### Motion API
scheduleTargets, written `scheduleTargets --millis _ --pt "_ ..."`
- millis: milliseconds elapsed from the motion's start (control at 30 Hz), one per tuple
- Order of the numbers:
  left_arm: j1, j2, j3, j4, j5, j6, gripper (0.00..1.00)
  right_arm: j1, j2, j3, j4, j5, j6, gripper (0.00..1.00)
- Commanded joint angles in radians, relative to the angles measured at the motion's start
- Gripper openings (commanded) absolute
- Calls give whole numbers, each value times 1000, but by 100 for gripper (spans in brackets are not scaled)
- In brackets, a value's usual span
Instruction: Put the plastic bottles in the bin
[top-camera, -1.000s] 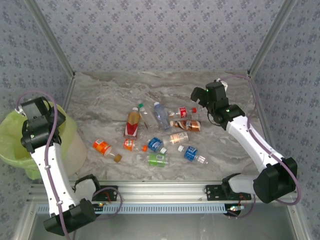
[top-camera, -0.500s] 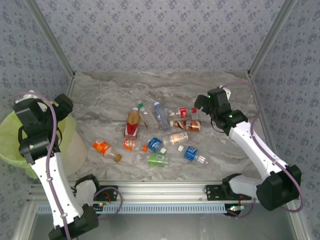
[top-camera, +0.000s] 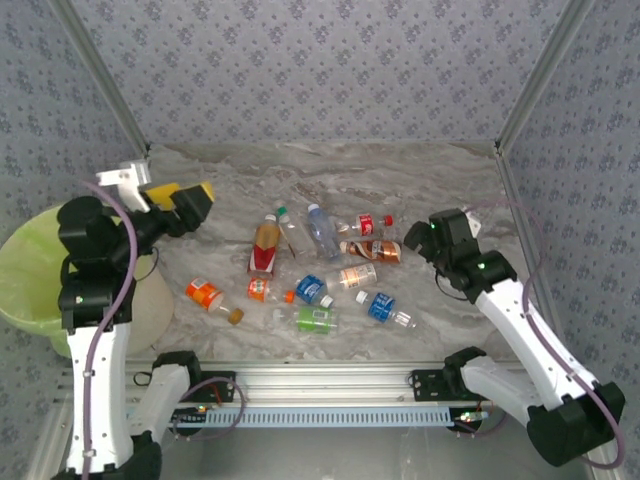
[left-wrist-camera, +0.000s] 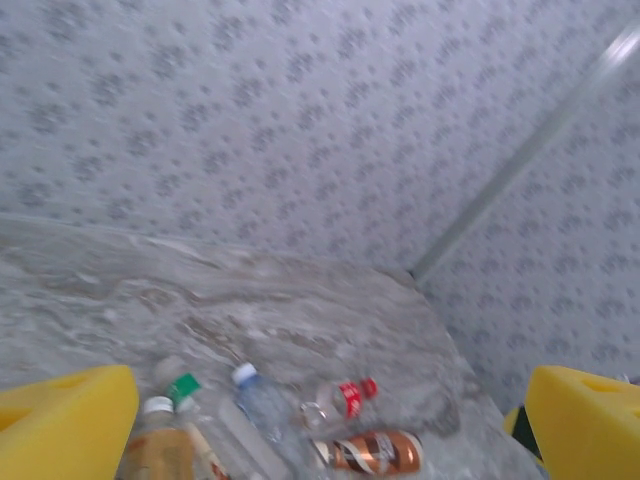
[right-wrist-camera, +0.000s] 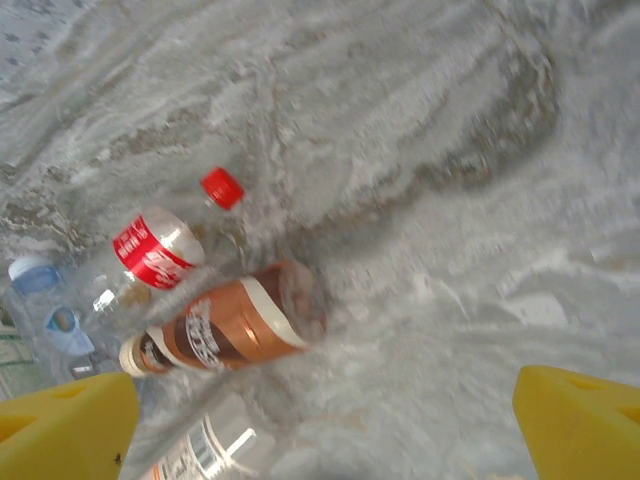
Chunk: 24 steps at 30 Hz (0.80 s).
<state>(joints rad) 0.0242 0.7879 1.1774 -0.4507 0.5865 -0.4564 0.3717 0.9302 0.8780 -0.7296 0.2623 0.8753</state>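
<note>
Marbled tabletop (top-camera: 420, 170) held about eleven plastic bottles (top-camera: 320, 270) in a loose cluster (none visible inside the bin (top-camera: 25, 270) at its left edge), while left gripper (top-camera: 182, 197) and right gripper (right-wrist-camera: 325, 420) gaped wide, empty.

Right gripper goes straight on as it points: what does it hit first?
Likely the brown bottle, lying just left of centre ahead of the right gripper; otherwise bare table beside it. Depth unclear.
</note>
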Motion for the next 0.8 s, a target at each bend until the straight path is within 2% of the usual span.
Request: scheduleTargets --millis 0,133,233,367,500,767 --pt "-62 27 -40 95 -47 41 99 -17 -74 -53 -121 -111 222 98" --pt "-95 51 -104 201 -74 19 99 -40 -132 -149 -31 -255 497 100" --pt "-101 71 -116 221 -83 23 99 -61 -127 -209 -9 -363 724 100" --pt "-105 85 -139 224 -97 34 99 -60 -122 -280 5 -510 906 100" --pt "-105 90 -168 221 -144 27 99 -33 -139 -306 11 -544 1052 100" --pt "-104 100 -183 179 -210 50 99 2 -132 -276 -109 -533 1184 100"
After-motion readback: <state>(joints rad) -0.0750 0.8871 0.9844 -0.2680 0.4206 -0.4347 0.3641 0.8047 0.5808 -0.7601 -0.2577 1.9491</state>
